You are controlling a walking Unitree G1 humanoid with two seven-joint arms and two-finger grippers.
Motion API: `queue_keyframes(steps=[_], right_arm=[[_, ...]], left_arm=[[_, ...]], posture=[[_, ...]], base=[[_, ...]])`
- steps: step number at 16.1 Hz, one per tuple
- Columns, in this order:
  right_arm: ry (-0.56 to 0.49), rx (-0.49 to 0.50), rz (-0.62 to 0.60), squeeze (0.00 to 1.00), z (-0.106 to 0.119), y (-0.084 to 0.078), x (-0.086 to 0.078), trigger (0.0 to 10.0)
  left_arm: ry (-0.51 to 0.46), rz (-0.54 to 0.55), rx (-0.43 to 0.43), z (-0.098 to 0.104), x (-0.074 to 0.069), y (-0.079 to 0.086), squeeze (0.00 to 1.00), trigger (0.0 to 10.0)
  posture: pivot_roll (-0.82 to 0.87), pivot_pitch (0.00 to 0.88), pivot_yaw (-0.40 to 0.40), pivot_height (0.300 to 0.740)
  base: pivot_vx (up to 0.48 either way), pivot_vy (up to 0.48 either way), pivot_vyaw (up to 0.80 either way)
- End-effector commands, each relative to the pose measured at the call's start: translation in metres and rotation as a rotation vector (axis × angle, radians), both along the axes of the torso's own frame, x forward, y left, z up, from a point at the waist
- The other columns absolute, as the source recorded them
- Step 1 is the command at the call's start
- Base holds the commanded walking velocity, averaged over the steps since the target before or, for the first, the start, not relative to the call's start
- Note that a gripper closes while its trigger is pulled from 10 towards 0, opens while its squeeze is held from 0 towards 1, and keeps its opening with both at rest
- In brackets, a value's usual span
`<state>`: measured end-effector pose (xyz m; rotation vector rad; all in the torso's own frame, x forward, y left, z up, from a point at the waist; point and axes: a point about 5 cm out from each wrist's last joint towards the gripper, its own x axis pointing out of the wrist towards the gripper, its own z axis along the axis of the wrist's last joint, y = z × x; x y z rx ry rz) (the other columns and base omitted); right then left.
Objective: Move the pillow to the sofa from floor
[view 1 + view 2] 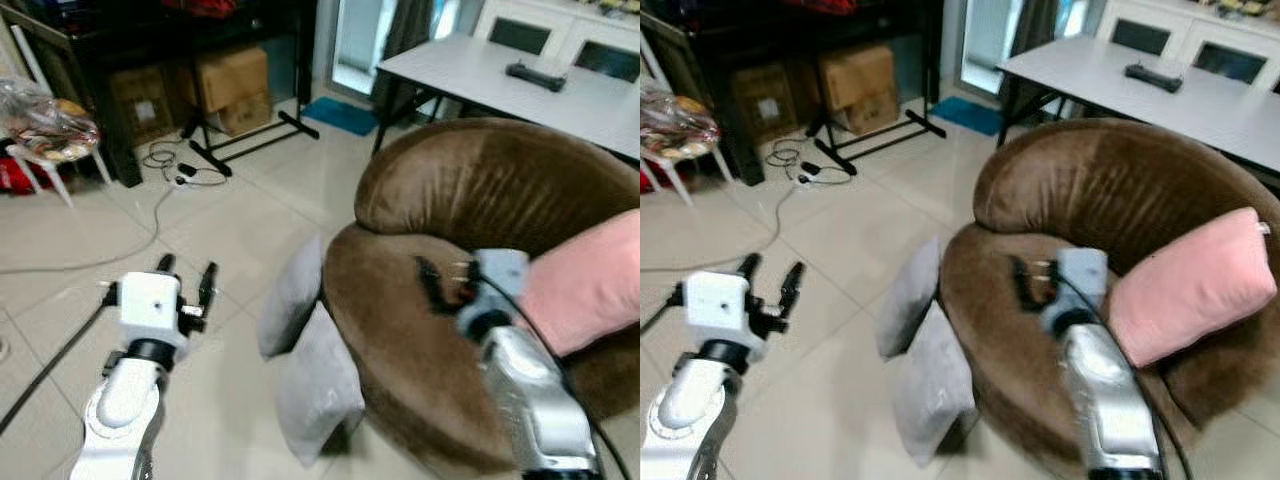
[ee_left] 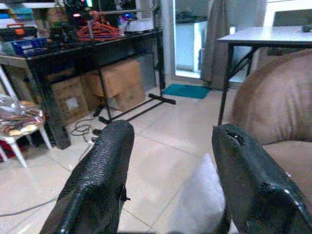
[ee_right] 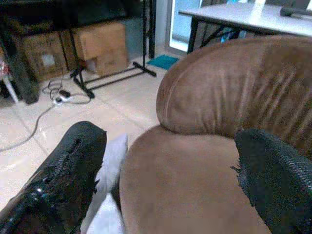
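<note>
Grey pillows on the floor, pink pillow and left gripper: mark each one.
grey pillows (image 1: 318, 385), left eye view, face of the nearer cushion leaning against the sofa.
pink pillow (image 1: 1193, 285), right eye view, middle of its front face.
left gripper (image 1: 186, 274), left eye view, gap between its open fingertips.

the right gripper (image 3: 168, 180) hangs over the brown sofa (image 3: 204, 146) seat, its black fingers (image 3: 58, 180) spread wide. a grey pillow (image 3: 109, 168) leans on the sofa's edge at eight o'clock; cardboard boxes (image 3: 95, 46) sit at eleven o'clock.
</note>
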<state>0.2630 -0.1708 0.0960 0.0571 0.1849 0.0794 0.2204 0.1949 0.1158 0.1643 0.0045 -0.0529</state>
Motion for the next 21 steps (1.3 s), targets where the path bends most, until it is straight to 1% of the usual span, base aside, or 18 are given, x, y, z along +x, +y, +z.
queue_keyframes(steps=[1,8,9,10,12,14,15,16,21], right_arm=[[-0.018,0.004,0.026,0.0,0.0042,0.009,0.0027,10.0],[-0.016,0.014,0.027,0.0,0.0033,0.0091,0.0023,10.0],[-0.013,-0.013,0.065,0.0,0.0023,0.0128,0.0011,10.0],[-0.014,-0.01,0.075,0.0,0.0017,0.0147,0.0009,10.0],[-0.008,0.053,0.053,0.0,0.001,0.0142,0.0007,10.0],[-0.009,0.063,0.067,0.0,0.0018,0.0131,0.0009,10.0],[-0.002,0.1,0.074,0.0,0.0014,0.0146,0.0,10.0],[-0.009,0.126,0.072,0.0,0.002,0.0148,-0.0003,10.0],[-0.004,0.104,0.032,0.0,-0.0008,0.0098,-0.0005,10.0]], left_arm=[[-0.007,0.014,0.011,0.0025,-0.0001,0.0055,0.0,10.0],[-0.007,0.009,0.015,0.0024,-0.0004,0.0047,0.0,10.0],[-0.017,0.01,0.02,0.0032,-0.0006,0.0044,0.0,10.0],[-0.017,0.014,0.027,0.003,-0.0003,0.0042,0.0,10.0],[-0.013,0.015,0.033,0.0023,-0.0005,0.004,0.0,10.0],[-0.011,0.017,0.035,0.0017,-0.0012,0.0037,0.0,10.0],[-0.011,0.019,0.038,0.0014,-0.0016,0.0039,0.0,10.0],[-0.01,0.021,0.043,0.0012,-0.0016,0.0044,0.0,10.0],[-0.026,0.046,0.069,0.0022,-0.0012,0.0075,0.0,10.0]], posture=[[0.1,0.0,-0.059,0.74],[0.1,0.0,-0.059,0.74],[0.1,0.0,-0.059,0.74],[0.1,0.0,-0.059,0.74],[0.1,0.0,-0.061,0.74],[0.1,0.0,-0.063,0.74],[0.1,0.0,-0.063,0.735],[0.1,0.0,-0.063,0.715],[0.1,0.0,-0.06,0.67]], base=[[0.341,0.0,0.0],[0.341,0.0,0.0],[0.0,0.0,0.0],[0.0,0.0,0.53],[0.0,0.0,0.0],[0.0,0.0,0.0],[0.0,0.0,0.0],[0.0,0.0,0.0],[0.0,0.0,0.0]])
